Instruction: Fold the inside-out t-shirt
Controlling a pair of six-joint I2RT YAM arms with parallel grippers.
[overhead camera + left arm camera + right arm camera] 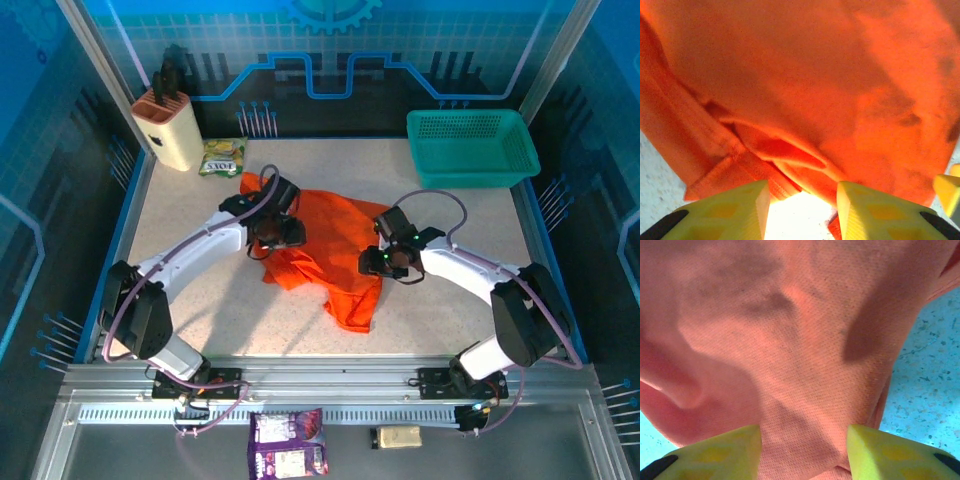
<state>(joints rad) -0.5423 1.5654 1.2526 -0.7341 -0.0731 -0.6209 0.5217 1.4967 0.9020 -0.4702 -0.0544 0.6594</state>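
Note:
The inside-out t-shirt (335, 262) is a bright orange, crumpled heap in the middle of the table. My left gripper (277, 236) sits at its left edge. In the left wrist view the yellow fingers (740, 210) stand apart, and bare table shows between them. A folded hem of the t-shirt (770, 150) lies just beyond the tips of the left gripper (801, 192). My right gripper (386, 262) is over the shirt's right side. In the right wrist view the right gripper (804, 435) is open, with rumpled orange cloth (790, 340) spread under and between its fingers.
A teal mesh basket (470, 150) stands at the back right. A cream knife block (170, 125) and a green snack packet (223, 157) are at the back left. A purple packet (288, 443) and a small tan object (397, 436) lie in front of the front rail.

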